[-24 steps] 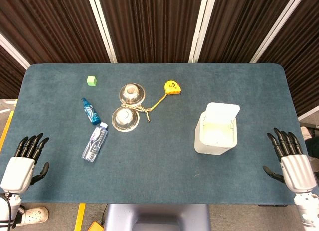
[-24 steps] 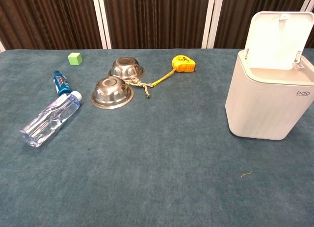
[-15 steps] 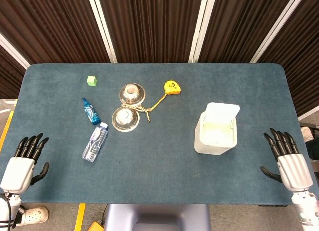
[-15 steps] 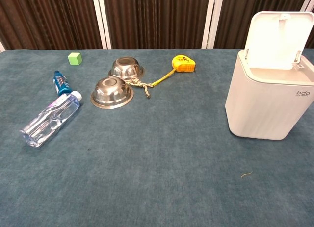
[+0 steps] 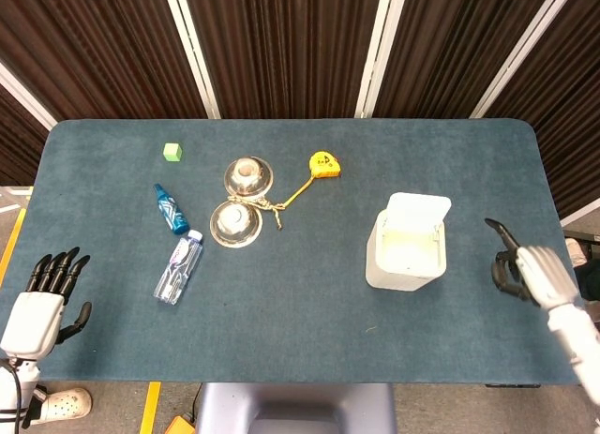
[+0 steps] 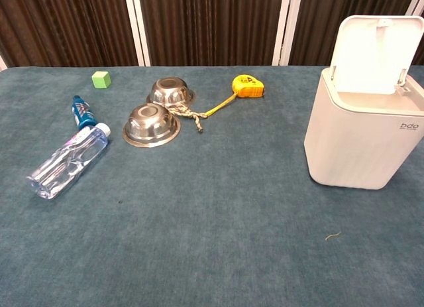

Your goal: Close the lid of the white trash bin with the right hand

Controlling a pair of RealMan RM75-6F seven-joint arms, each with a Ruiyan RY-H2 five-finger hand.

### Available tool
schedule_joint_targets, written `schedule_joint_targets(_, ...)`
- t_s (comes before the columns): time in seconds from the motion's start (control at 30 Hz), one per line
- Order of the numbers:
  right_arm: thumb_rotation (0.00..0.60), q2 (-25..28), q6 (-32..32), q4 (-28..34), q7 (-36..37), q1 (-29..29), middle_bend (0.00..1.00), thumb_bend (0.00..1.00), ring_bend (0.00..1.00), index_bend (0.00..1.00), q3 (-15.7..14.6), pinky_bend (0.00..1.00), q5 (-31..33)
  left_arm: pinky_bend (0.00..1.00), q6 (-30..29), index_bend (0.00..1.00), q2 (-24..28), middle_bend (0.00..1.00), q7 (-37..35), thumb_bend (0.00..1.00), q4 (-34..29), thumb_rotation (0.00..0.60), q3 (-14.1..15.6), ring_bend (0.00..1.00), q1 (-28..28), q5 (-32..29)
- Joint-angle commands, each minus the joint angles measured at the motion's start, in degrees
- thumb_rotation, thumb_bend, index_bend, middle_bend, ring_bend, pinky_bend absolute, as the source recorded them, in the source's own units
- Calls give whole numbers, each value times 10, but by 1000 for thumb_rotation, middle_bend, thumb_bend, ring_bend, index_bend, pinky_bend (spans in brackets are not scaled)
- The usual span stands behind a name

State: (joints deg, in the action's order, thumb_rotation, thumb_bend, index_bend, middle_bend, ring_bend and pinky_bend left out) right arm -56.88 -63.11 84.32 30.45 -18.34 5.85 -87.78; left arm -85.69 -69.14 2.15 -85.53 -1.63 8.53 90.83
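The white trash bin (image 5: 405, 256) stands on the right part of the blue table, and its lid (image 5: 419, 210) is tipped up and back, so the inside shows. In the chest view the bin (image 6: 361, 144) fills the right edge with the lid (image 6: 377, 52) upright behind it. My right hand (image 5: 523, 271) hovers to the right of the bin, apart from it, turned edge-on with dark fingers (image 5: 496, 230) reaching towards the bin; it holds nothing. My left hand (image 5: 44, 298) lies flat and empty at the table's front left corner, fingers spread. Neither hand shows in the chest view.
Two steel bowls (image 5: 242, 202) joined by a rope, a yellow tape measure (image 5: 323, 163), a green cube (image 5: 172, 152), a small blue bottle (image 5: 171, 209) and a clear water bottle (image 5: 178, 267) lie on the left half. The table edge (image 5: 548, 200) runs close behind the right hand.
My right hand has lifted from the front right corner, moved up and towards the bin, and rolled from flat to edge-on. The left hand, bin and lid have not moved.
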Motion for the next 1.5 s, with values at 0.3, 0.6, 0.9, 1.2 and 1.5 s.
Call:
schedule_joint_targets(0.3, 434, 163, 212, 43, 229, -161, 1000, 832, 1000, 86, 36, 1000, -3, 7, 8, 62, -10, 0, 24, 449, 5, 600, 0, 0, 1, -11)
schedule_joint_targets(0.6, 320, 205, 253, 53, 301, -220, 1000, 833, 1000, 353, 2, 1000, -103, 7, 18, 63, -2, 0, 48, 455, -17, 600, -4, 0, -1, -33)
schedule_joint_targets(0.9, 320, 202, 281, 82, 222, -248, 1000, 832, 1000, 344, 7, 1000, -67, 7, 30, 63, -5, 0, 51, 454, -13, 600, 1, 0, 5, -29)
schedule_joint_targets(1.2, 319, 187, 315, 87, 156, -262, 1000, 833, 1000, 338, 19, 1000, 5, 8, 31, 62, -5, 0, 49, 454, -14, 600, 1, 0, 6, -29)
schedule_joint_targets(1.5, 317, 158, 350, 82, 90, -280, 1000, 833, 1000, 336, 25, 1000, 51, 11, 40, 63, -6, 0, 50, 456, -11, 600, 0, 0, 11, -34)
